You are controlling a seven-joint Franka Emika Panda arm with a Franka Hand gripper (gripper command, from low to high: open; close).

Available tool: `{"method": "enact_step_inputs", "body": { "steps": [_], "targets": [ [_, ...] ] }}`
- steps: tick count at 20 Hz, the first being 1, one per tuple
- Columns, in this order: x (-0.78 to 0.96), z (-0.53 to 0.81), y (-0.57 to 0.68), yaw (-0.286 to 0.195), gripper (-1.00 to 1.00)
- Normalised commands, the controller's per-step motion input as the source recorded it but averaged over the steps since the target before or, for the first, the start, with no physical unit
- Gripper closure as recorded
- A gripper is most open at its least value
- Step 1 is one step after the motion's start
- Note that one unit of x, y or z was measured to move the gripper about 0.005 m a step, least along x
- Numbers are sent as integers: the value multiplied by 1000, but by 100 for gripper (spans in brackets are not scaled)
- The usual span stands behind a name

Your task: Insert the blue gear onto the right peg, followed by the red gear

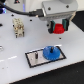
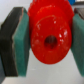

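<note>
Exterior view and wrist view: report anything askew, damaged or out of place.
Nothing stands out. The blue gear lies flat on the base plate, apparently seated on a peg. The tool holds the red gear squarely between its pads above the table; the gear looks intact. The cream block stands apart, undisturbed.

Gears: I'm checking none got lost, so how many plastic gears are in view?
2. The blue gear sits on the grey base plate, toward the exterior view's right. The red gear is held in the gripper above the table. None seems hidden.

White table (image 1: 15, 55): grey base plate (image 1: 46, 56) (black-edged), beige fixture (image 1: 18, 27).
</note>
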Motion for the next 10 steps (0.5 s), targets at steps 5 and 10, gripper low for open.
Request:
{"method": "enact_step_inputs", "body": {
  "steps": [5, 10],
  "targets": [
    [730, 62, -251, 0, 100],
    [520, -19, -248, 0, 100]
  ]
}}
